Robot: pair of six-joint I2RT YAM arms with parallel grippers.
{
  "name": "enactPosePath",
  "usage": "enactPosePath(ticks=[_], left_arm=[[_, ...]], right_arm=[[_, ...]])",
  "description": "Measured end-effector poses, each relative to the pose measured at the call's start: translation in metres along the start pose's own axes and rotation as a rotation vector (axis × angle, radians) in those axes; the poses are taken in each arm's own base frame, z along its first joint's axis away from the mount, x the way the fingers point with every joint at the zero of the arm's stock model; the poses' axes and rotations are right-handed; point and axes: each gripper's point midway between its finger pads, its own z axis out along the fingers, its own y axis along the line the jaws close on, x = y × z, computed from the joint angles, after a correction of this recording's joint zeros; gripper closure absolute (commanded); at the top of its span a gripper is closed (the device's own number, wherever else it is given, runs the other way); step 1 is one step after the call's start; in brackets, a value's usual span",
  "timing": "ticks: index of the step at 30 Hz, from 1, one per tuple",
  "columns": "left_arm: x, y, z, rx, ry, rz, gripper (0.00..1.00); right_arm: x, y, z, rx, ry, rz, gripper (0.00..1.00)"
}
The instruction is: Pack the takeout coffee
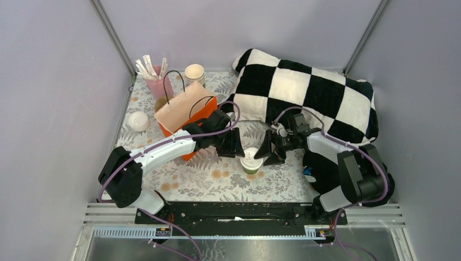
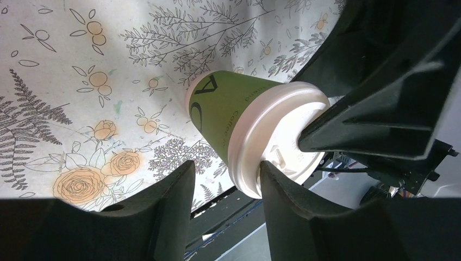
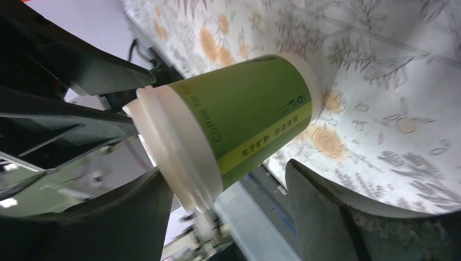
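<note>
The takeout coffee (image 1: pixel 251 161), a green paper cup with a white lid, stands on the flowered tablecloth between both arms. My left gripper (image 1: pixel 239 149) is at its left and open. In the left wrist view one fingertip (image 2: pixel 272 179) touches the lid's rim (image 2: pixel 255 163), and nothing sits between the fingers of the left gripper (image 2: pixel 227 166). My right gripper (image 1: pixel 266 155) is at the cup's right and open. In the right wrist view the cup (image 3: pixel 244 114) lies partly between the wide-spread fingers of the right gripper (image 3: pixel 227 168). Its lid is next to one finger, and the other finger (image 3: pixel 321 206) is apart from the cup.
An orange and pink paper bag (image 1: pixel 185 111) stands open behind the left arm. A pink holder of sticks (image 1: pixel 157 81), a stack of lidless cups (image 1: pixel 194 72) and a loose white lid (image 1: pixel 138 121) sit at the back left. A black-and-white checked cushion (image 1: pixel 310 92) fills the back right.
</note>
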Motion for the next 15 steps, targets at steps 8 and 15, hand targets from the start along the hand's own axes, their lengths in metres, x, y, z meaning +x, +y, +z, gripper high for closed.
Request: enactPosePath(ticks=[8, 15], left_arm=[[0.0, 0.0, 0.001, 0.005, 0.002, 0.012, 0.5], [0.001, 0.0, 0.001, 0.007, 0.002, 0.024, 0.5]], right_arm=[[-0.008, 0.015, -0.006, -0.038, -0.009, 0.041, 0.08], [-0.029, 0.004, 0.011, -0.05, -0.005, 0.039, 0.16]])
